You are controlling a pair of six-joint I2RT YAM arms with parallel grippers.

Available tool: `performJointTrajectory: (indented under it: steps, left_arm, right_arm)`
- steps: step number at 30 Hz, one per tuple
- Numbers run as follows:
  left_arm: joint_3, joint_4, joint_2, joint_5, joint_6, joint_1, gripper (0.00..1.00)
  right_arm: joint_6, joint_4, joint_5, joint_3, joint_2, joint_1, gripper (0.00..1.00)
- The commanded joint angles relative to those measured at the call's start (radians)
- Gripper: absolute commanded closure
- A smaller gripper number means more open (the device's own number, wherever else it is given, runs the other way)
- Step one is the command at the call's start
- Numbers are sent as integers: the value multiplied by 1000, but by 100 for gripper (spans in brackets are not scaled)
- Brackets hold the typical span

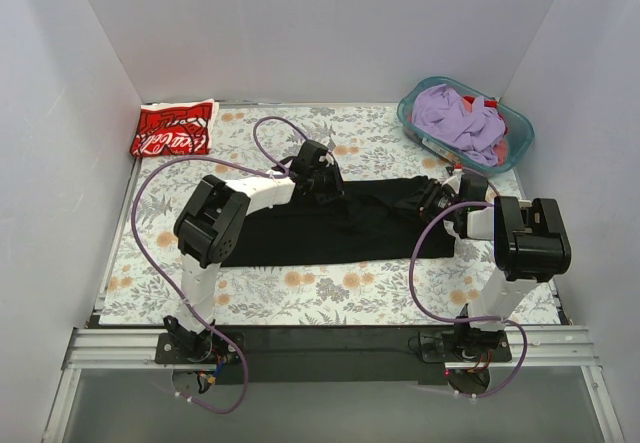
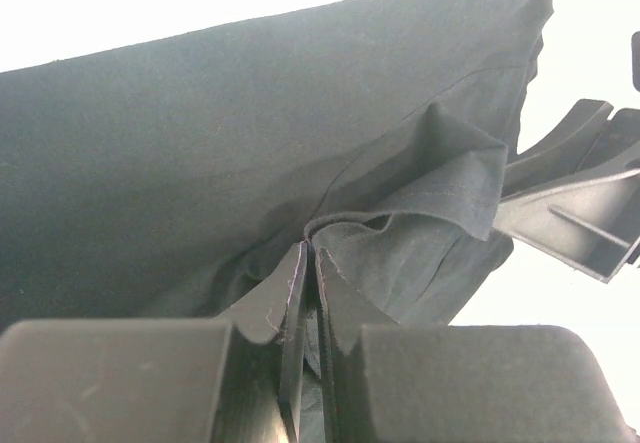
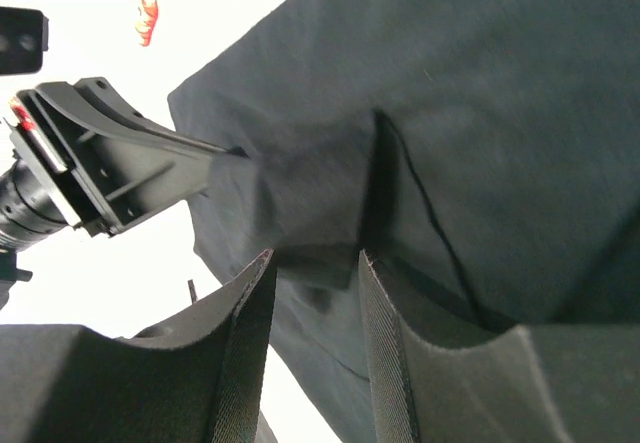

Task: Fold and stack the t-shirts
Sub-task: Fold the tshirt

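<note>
black t-shirt [image 1: 330, 233]: lying across the middle of the table [image 1: 330, 298] as a long flat band running left to right, near edge straight, far edge rumpled where the arms meet it.
left fingers [image 2: 275, 308]: clenched on the black t-shirt. Left wrist view shows a thin fold of cloth pinched between the tips, with fabric puckering out from the pinch. From the top view the grasp is on the far edge, near the centre.
right fingers [image 3: 385, 343]: parted, tips down at the shirt's right end near its far edge. A raised fold of the black cloth sits between them. Can't tell whether they are pressing on it; no clamp visible.
The two sets of fingers are near each other along the same far edge, each showing in the other's wrist view.
red t-shirt [image 1: 172, 129]: folded into a flat packet, white lettering up, at the far left corner of the table, well apart from the black one and from both arms.
The table has a floral cover.
teal basket [image 1: 514, 123]: far right corner, holding a heap of purple cloth [image 1: 450, 115] with something red beside it.
</note>
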Motion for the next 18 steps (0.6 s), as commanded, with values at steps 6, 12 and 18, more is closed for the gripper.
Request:
performJointTrajectory:
  steps: [6,12,18]
  left_arm:
    - [-2,20,-108,-39,51,-3,99]
    - [2,15,-125,-77,87,-3,100]
    - [31,1,-130,-110,130,-5,100]
  right_arm:
    - [37,84,-48,98,42,23,59]
    - [40,83,-56,136,54,23,63]
    - [40,76,-27,113,37,23,62]
